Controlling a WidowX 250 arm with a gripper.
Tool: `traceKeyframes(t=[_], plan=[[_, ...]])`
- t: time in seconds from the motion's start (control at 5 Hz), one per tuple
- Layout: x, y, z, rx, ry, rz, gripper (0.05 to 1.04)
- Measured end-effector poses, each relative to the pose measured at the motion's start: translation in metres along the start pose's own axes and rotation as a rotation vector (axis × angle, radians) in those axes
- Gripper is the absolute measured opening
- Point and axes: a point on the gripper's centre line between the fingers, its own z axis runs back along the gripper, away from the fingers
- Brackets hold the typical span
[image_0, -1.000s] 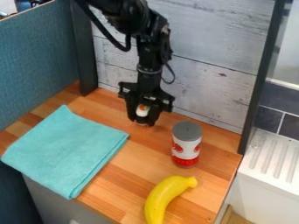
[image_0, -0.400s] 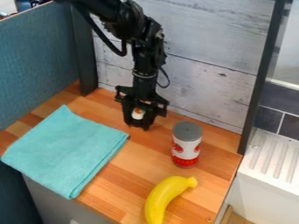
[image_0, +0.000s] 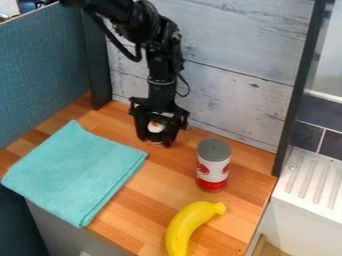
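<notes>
Gripper (image_0: 157, 142) keeps fingers partly apart, holding white object (image_0: 155, 127); we see its face pointing near, long axis unclear.

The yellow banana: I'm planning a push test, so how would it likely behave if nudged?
The banana would probably slide or pivot rather than roll far, since it is curved and lies on its side. It looks stiff, as its smooth, evenly yellow surface suggests a plastic toy. That smoothness may also make it slightly slippery on the flat wooden counter.
</notes>
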Motion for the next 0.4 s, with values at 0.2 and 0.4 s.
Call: traceKeyframes(t=[0.2,0.4], plan=[[-0.0032,0.0005,0.0009,-0.001,0.020,-0.001,0.996],[-0.0070,0.0003,0.0010,0.001,0.041,-0.012,0.995]])
